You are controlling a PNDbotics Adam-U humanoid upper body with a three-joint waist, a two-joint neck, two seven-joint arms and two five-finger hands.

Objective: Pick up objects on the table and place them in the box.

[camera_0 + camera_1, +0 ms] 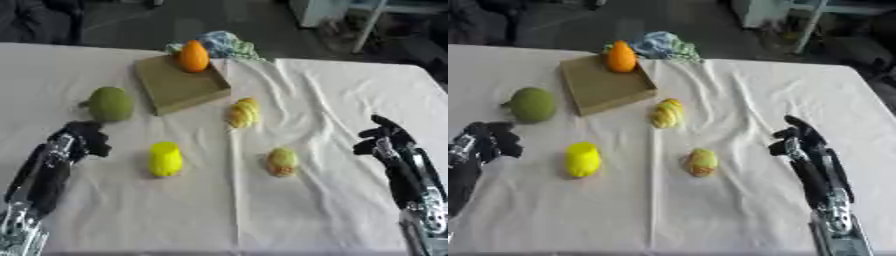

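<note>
White cloth (pixel 324 100) covers the whole table, creased along a fold line running toward the camera, with wrinkles fanning to the right of the box. Dark floor beyond the far edge; pale furniture legs at upper right.

Left eye view: flat tan box (pixel 179 85), cardboard-looking, shallow walls, set askew near the far edge. Orange fruit (pixel 193 56), smooth and egg-shaped, stands at the box's far corner. Crumpled blue-green bundle (pixel 223 45) just behind it. Round dull-green fruit (pixel 111 104) lies on the cloth left of the box. Yellow banana-like piece (pixel 244 112), ridged, lies just right of the box's near corner. Glossy bright yellow cup shape (pixel 164 159) sits nearer, left of the fold. Small yellow-green fruit (pixel 282 162) with a brownish underside sits right of the fold. Left hand (pixel 83 139), black, fingers fairly open, holds nothing, near the green fruit but apart from it.

Right eye view: same layout, shifted left. Right hand (pixel 794 140) hovers over bare cloth at the right, black fingers bent inward, nothing in them, well apart from every item. Silver forearm joints show at the lower right edge.
</note>
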